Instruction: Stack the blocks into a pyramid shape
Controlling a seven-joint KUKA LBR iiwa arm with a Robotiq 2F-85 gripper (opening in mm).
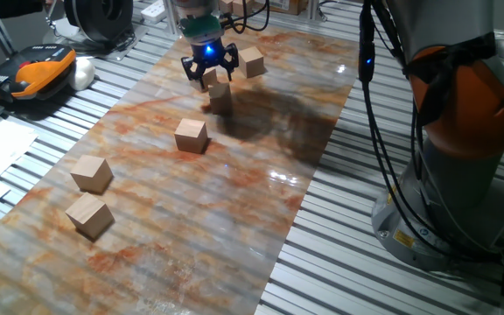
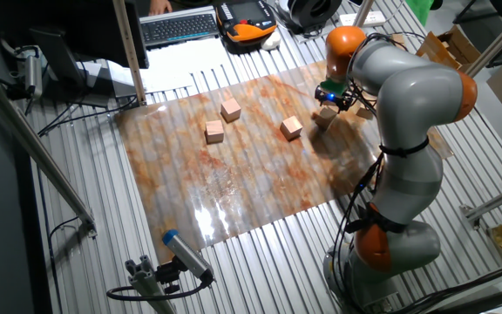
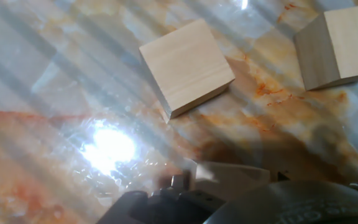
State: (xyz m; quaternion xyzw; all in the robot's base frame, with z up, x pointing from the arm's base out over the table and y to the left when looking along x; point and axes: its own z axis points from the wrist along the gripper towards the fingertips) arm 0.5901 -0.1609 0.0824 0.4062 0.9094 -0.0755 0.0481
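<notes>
End effector open, above table.

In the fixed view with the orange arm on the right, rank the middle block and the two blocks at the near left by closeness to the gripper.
From the gripper:
1. The middle block, mid-mat, below the gripper.
2. The upper left block, near the mat's left edge.
3. The lower left block, just in front of that one, closest to the camera.
</notes>
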